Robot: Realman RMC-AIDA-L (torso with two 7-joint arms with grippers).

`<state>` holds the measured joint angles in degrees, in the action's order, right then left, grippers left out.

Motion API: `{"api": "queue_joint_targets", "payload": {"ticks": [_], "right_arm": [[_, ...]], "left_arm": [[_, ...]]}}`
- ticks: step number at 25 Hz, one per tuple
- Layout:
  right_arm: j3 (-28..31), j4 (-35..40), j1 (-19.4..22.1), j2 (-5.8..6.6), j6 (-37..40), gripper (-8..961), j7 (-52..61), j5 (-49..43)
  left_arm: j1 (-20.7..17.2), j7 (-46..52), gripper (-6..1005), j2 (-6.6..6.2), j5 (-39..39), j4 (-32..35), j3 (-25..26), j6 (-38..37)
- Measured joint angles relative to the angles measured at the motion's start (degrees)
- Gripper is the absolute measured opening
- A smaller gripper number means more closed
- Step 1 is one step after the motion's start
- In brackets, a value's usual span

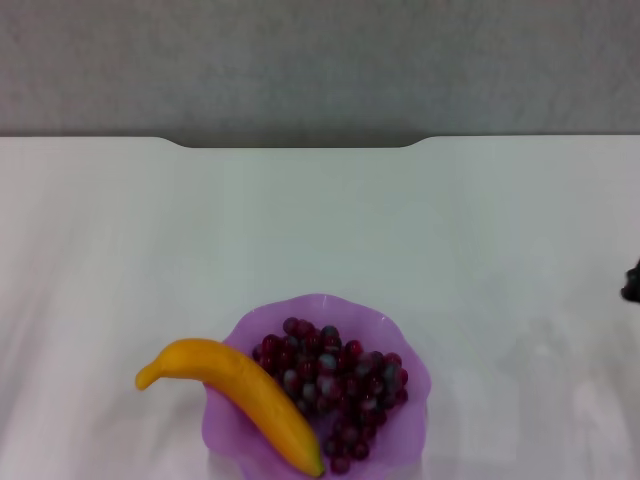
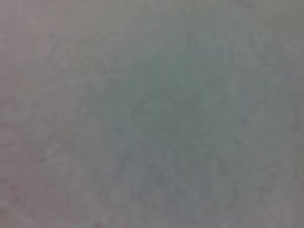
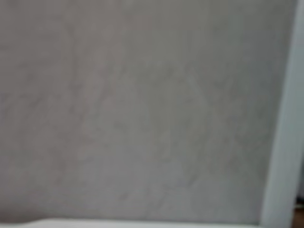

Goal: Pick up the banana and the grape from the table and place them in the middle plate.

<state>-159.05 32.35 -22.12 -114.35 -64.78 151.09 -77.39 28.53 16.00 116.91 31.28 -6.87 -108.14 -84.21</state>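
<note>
Head view shows banana (image 1: 240, 398) and grape (image 1: 335, 385) on the middle plate (image 1: 395, 440); claw states cannot be told.

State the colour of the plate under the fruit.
Translucent purple; the middle plate shows best in the head view.

The banana (image 1: 235, 397) is yellow-orange; the grapes (image 1: 335, 385) are dark red-purple, some pale-bloomed; the plate (image 1: 400, 345) is translucent purple; the table (image 1: 320, 220) is white.
</note>
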Motion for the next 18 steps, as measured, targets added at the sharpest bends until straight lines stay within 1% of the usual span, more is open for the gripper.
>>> {"api": "queue_joint_targets", "payload": {"ticks": [4,8,12,18], "right_arm": [[1.33,-2.39,-0.32,-0.01,-4.39,21,-0.01,0.02],[2.29,-3.81,-0.56,-0.05,-7.02,21,-0.28,0.17],[4.44,-4.7,-0.59,-0.08,-7.16,20,-0.58,0.88],[5.09,-6.36,-0.94,-0.09,-6.5,20,-0.6,1.02]], "left_arm": [[-0.14,-0.01,174,0.05,0.22,-0.02,2.58,0.87],[-0.23,-0.01,174,0.08,0.13,-0.07,3.04,1.42],[-0.32,-0.01,175,0.06,0.04,-0.04,3.04,2.23],[-0.18,0.22,174,-0.05,-0.29,0.59,2.61,3.84]]}}
